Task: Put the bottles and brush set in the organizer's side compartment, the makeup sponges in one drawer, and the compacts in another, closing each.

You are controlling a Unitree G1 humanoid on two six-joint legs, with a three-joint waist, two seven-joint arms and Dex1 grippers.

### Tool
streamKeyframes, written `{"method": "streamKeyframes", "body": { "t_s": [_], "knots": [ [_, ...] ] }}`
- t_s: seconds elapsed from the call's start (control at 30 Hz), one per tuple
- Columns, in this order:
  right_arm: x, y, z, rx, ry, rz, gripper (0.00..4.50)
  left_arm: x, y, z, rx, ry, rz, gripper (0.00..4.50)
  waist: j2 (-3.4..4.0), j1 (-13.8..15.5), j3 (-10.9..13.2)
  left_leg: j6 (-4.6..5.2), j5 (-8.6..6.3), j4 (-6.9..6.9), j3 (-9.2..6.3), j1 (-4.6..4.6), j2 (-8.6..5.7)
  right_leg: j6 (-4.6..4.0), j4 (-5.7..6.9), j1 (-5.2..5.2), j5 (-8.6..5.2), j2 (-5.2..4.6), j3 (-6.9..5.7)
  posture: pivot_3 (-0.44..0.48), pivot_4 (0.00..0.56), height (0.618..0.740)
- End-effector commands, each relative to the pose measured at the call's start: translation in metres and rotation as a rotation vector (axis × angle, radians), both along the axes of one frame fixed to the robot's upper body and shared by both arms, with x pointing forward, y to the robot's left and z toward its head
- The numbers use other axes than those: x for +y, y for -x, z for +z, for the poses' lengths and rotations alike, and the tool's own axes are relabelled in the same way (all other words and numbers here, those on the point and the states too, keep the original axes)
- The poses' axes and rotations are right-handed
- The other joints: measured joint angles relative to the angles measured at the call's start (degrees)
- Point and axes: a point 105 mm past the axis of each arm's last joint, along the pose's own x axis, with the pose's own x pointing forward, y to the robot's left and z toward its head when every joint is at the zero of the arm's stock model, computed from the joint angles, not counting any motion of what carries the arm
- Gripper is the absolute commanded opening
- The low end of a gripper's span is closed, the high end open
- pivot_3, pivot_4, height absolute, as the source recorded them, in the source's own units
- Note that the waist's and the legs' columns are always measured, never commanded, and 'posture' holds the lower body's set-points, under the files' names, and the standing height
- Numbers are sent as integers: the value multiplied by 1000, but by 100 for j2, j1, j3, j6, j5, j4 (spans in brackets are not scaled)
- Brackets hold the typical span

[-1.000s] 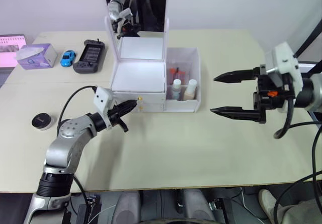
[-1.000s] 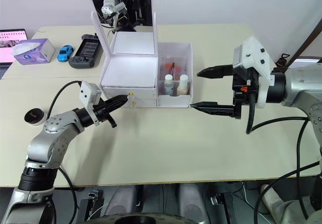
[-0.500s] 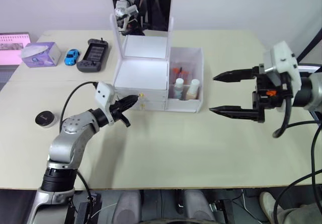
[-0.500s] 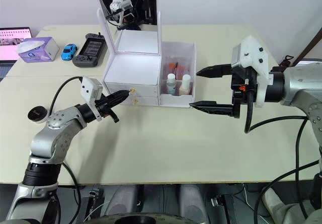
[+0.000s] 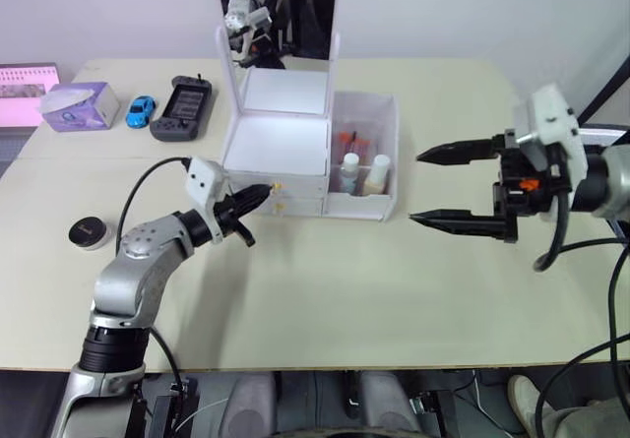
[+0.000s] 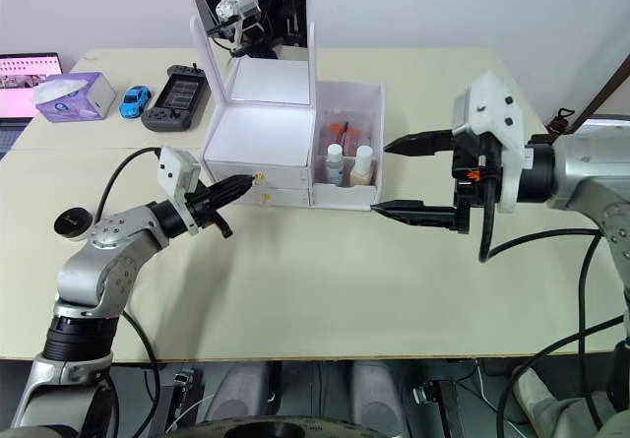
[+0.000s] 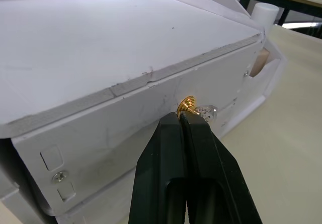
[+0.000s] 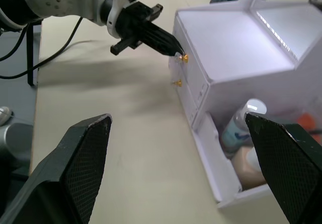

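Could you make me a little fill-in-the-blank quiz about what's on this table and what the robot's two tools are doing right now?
1. The left tool has its fingers shut, tips at the top drawer's gold ____.
2. The right tool hangs over the table with its fingers wide ____.
3. Two white-capped bottles stand in the organizer's ____ compartment.
4. Both drawers of the organizer are ____.

Missing words: knob; open; side; closed

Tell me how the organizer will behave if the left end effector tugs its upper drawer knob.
The organizer looks like thin white plastic, so probably light; it may slide on the smooth table rather than let the drawer out. Its upright mirror puts weight high, so a hard tug could tilt it. The gold knob is small and shiny; the left end effector may slip off.
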Motion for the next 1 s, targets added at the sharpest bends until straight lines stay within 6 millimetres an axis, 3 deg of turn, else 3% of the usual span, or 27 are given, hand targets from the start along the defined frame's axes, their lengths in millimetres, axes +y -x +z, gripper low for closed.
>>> {"method": "streamKeyframes", "body": {
  "t_s": [0.03,0.13,0.23,0.37,0.53,0.67,1.0],
  "knots": [
    [-13,-6,3,9,-47,-77,4500,6,11,14,-34,6,-41,85,0,-5,0,0,0,-2,1,0,0,-2,-1,0,1,0,0,0,150,740],
    [-27,-13,-12,42,-48,-161,4500,20,15,18,-30,-12,-44,947,0,-3,0,0,0,-8,0,0,0,-10,-2,-3,6,0,-1,0,150,740],
    [-35,-13,-22,64,-56,-199,4500,31,18,21,-28,-32,-40,2545,1,-3,0,0,0,-9,0,0,0,-8,-1,-4,4,0,-1,0,150,740],
    [-31,-6,-25,63,-72,-179,4500,33,33,6,18,-72,-66,4485,2,-28,0,0,0,-7,3,0,1,1,-3,-4,-1,0,1,0,150,740],
    [-12,11,-23,67,-73,-85,4500,12,56,-22,78,-19,-34,4485,3,-23,0,0,-1,-9,3,1,2,5,-3,-4,-3,-1,1,0,150,740],
    [0,23,-23,81,-68,-24,4500,-2,49,-34,39,-27,78,4485,1,28,0,0,0,-4,-1,1,1,9,-2,-1,-6,-1,0,0,150,740],
    [7,20,-23,61,-34,-1,4500,-31,29,-51,19,71,248,4485,1,7,-2,0,0,11,4,2,1,8,-11,10,-5,-1,1,0,150,740]
  ]
}}
